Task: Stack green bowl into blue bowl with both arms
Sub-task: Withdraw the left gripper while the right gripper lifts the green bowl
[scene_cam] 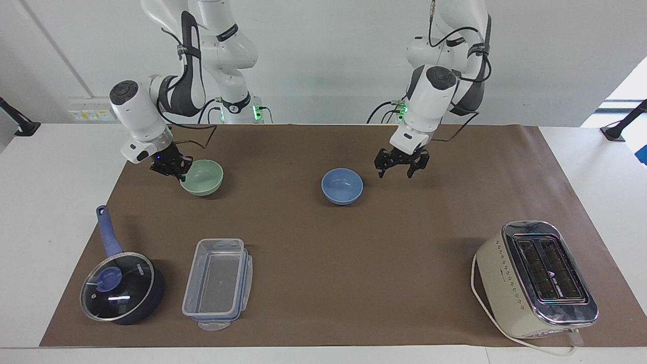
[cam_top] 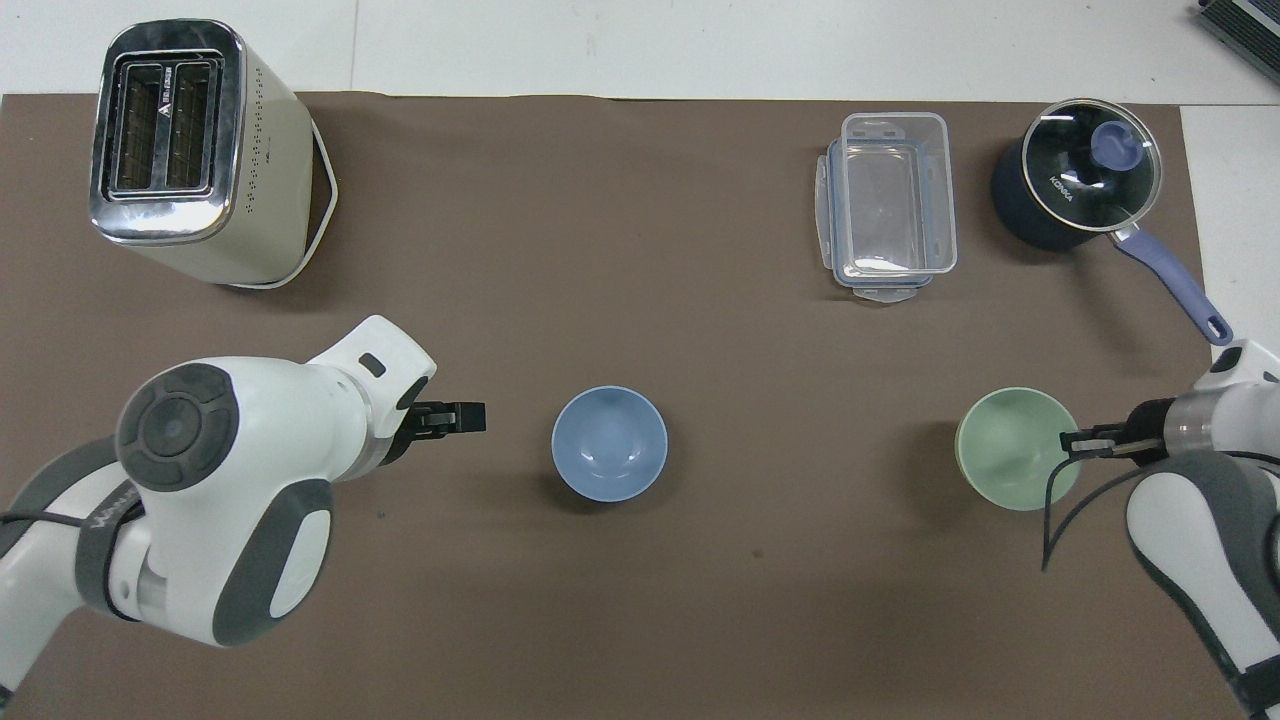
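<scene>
Two bowls, green bowl point(scene_cam: 202, 177) (gripped), blue bowl point(scene_cam: 342, 186) — empty.

We see a pale sage-green bowl point(scene_cam: 202, 177), a periwinkle-blue bowl point(scene_cam: 342, 186), both plain. Arms white with grey joints, black grippers point(scene_cam: 402, 164). Brown mat point(scene_cam: 354, 253) on white table point(scene_cam: 50, 202). Dark blue saucepan point(scene_cam: 123, 288) with lighter blue handle, clear container point(scene_cam: 217, 283) with blue trim, cream-and-chrome toaster point(scene_cam: 536, 278).

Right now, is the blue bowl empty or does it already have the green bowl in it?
Empty. The blue bowl sits upright on the mat with a bare inside; the green bowl is apart, toward the right arm's end, at the right gripper.
</scene>
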Robot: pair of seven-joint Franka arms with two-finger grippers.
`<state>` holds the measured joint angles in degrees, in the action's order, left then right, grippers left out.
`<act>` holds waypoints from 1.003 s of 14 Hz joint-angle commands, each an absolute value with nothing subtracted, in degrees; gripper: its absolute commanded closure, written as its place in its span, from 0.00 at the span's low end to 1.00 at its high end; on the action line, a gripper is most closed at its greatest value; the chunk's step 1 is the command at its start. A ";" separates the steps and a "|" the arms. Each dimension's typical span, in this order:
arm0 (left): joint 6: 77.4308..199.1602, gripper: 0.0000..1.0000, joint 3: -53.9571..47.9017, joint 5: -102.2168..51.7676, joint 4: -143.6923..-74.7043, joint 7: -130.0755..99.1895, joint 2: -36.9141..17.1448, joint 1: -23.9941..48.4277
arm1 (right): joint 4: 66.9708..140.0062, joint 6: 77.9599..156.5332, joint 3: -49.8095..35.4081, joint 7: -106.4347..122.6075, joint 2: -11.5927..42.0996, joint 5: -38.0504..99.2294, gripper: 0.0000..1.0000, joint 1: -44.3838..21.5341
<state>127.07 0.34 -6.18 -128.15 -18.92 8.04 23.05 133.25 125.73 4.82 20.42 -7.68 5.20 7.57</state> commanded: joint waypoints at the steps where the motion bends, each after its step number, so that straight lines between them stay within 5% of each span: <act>1: 122.27 0.00 -0.09 -4.39 -124.74 -14.52 10.64 18.39 | 129.13 119.12 4.48 22.15 -10.28 7.73 1.00 7.39; 6: 107.33 0.00 -0.09 -4.39 -109.97 -3.89 8.70 9.86 | 116.91 105.22 3.61 16.28 -10.28 7.91 1.00 4.84; 14: 92.21 0.00 0.09 -4.39 -92.75 7.82 4.67 -1.49 | 114.08 105.73 2.29 -6.13 -9.23 7.91 1.00 -10.26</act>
